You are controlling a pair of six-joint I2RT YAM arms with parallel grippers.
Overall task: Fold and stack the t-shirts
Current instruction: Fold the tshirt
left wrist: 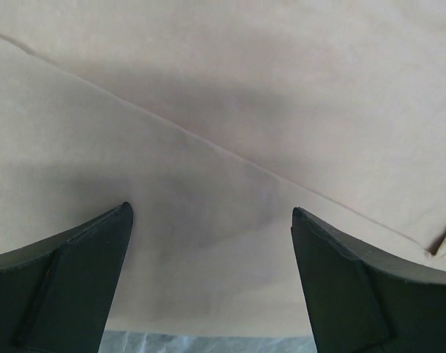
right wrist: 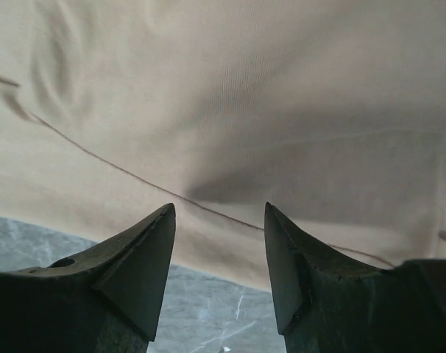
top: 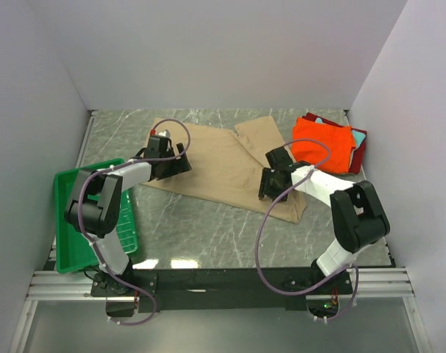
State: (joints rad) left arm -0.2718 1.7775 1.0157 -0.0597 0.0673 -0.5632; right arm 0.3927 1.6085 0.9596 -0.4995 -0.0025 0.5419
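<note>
- Tabletop scene from above: a large tan t-shirt lies folded in half and partly rumpled across the middle of a grey marbled table, with an arm at each side of it.
- The left gripper sits low over the shirt's left part. In its wrist view the left gripper has its jaws wide apart with nothing between them, only cloth and a diagonal seam below.
- The right gripper hovers at the shirt's right part. In its wrist view the right gripper is partly open and empty, its tips just above the near hem, with bare table showing beneath.
- At the far right corner, a folded orange t-shirt tops a pile, with a dark red t-shirt and a teal t-shirt peeking out underneath.
- The step in hand appears to be taking hold of the tan shirt for its next fold; the shirt already lies folded in half lengthwise.
- The next move likely calls for both grippers to drop, pinch the cloth near its edge, and lift together so the fabric carries over evenly.
- A green tray crowds the left edge just beside the left arm; the pile is near the right arm.
- The near half of the table offers the most room for moving.
</note>
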